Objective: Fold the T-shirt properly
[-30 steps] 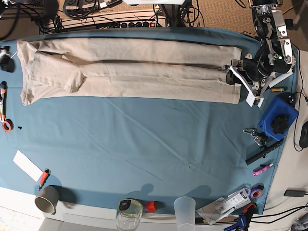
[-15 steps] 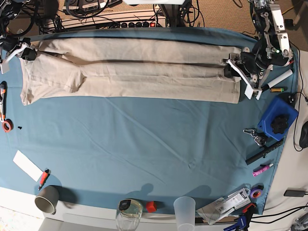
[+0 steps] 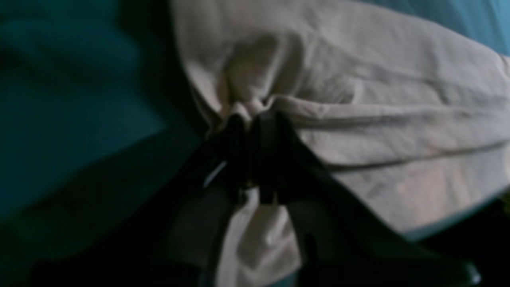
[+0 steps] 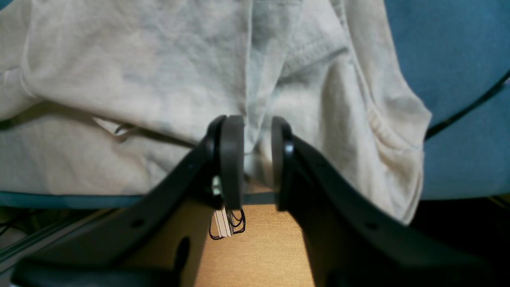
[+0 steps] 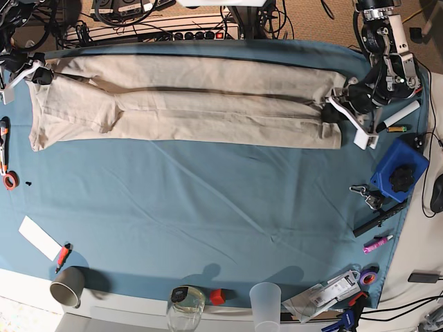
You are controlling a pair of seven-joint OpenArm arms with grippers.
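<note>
One T-shirt (image 5: 187, 104) end apparently pinched.

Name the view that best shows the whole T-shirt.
The base view: the T-shirt lies there full length on the blue tablecloth. The left wrist view shows only bunched, blurred fabric; the right wrist view only one end with seams.

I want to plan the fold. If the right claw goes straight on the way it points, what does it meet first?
Probably the beige T-shirt: the right claw has nothing gripped between the fingers, with the shirt ahead. Depth is unclear.
</note>
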